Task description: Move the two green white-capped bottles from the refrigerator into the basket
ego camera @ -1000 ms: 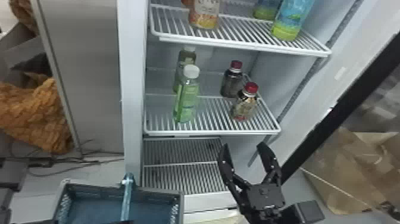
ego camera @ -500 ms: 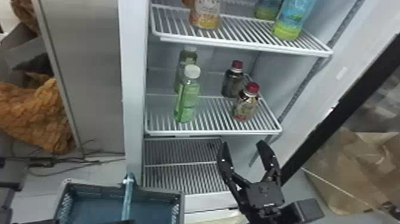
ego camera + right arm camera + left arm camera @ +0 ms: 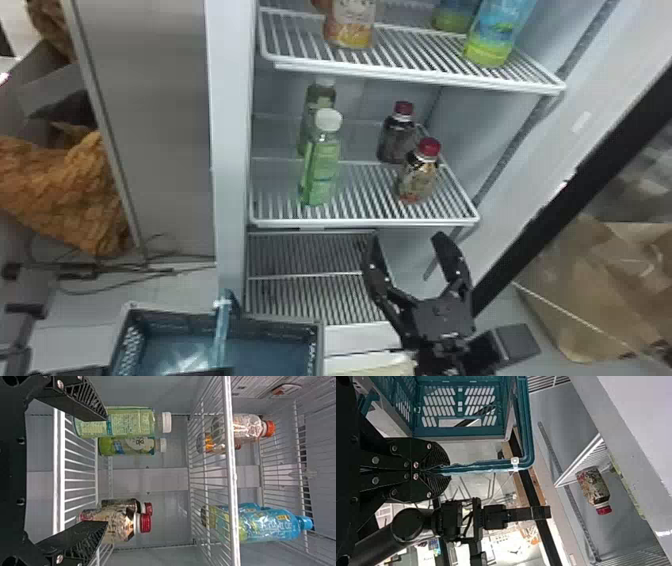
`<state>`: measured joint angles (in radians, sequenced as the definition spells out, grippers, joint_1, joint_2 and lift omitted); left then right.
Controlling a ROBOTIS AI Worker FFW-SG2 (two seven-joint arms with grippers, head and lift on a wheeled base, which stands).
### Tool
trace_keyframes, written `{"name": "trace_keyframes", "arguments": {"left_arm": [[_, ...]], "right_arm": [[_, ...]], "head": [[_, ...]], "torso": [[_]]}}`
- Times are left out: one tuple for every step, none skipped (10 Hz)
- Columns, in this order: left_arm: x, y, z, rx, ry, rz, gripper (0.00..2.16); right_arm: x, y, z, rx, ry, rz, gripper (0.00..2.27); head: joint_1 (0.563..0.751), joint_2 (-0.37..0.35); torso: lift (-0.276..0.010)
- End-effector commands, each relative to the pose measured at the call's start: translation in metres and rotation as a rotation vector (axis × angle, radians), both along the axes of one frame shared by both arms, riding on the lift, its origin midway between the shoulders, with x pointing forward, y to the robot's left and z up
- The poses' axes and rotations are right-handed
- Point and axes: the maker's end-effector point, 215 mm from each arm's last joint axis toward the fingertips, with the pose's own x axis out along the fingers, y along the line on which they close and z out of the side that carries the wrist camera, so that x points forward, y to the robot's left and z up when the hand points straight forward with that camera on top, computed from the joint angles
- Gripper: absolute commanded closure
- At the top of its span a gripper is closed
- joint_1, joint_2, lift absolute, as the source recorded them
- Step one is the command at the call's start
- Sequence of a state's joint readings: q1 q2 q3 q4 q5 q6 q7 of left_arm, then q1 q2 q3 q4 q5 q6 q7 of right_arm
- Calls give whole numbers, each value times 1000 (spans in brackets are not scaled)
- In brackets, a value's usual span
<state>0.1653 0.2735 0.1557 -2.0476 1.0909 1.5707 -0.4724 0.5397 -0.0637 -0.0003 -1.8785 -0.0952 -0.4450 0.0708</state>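
Note:
Two green white-capped bottles stand upright, the front one (image 3: 322, 165) partly covering the rear one (image 3: 320, 97), on the middle shelf's left side. My right gripper (image 3: 410, 245) is open and empty in front of the fridge, lower and to the right of them. In the right wrist view, one finger of the right gripper (image 3: 106, 470) overlaps the front green bottle (image 3: 130, 422); the rear bottle (image 3: 126, 446) lies beyond. My left gripper (image 3: 200, 372) is at the bottom edge by the basket (image 3: 280, 327); in the left wrist view, the left gripper (image 3: 443, 471) is shut on the basket's teal handle (image 3: 482, 466).
Two red-capped bottles (image 3: 419, 172) share the middle shelf (image 3: 365, 221), to the right. Above, the upper shelf (image 3: 420, 80) holds an orange-labelled bottle (image 3: 350, 25) and a blue one (image 3: 495, 35). The dark-edged door (image 3: 575, 180) stands open at right.
My right gripper has shifted slightly up and left in the head view, still open. The bottles and the basket have kept their places.

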Motion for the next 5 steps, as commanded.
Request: {"name": "trace_keyframes", "arguments": {"left_arm": [[0,-1,0,-1,2,-2,1199],[0,0,0,0,-1,-1,1199],[0,0,0,2,-1,0,1199],[0,-1,0,1,0,-2,1199],[0,0,-1,2,2,-1,1199]], "right_arm": [[9,3,1,0,-7,10,81],[15,7,1,-2,-11,22,79],[24,11,0,-7,-4,39,76],[37,15,-3,-12,14,62,76],[52,18,-11,-18,44,91,76]], "head": [[695,-270],[695,-264],[695,-256],[695,-245],[695,-239]], "torso": [[-263],[-263],[-263],[-263],[-263]]}}
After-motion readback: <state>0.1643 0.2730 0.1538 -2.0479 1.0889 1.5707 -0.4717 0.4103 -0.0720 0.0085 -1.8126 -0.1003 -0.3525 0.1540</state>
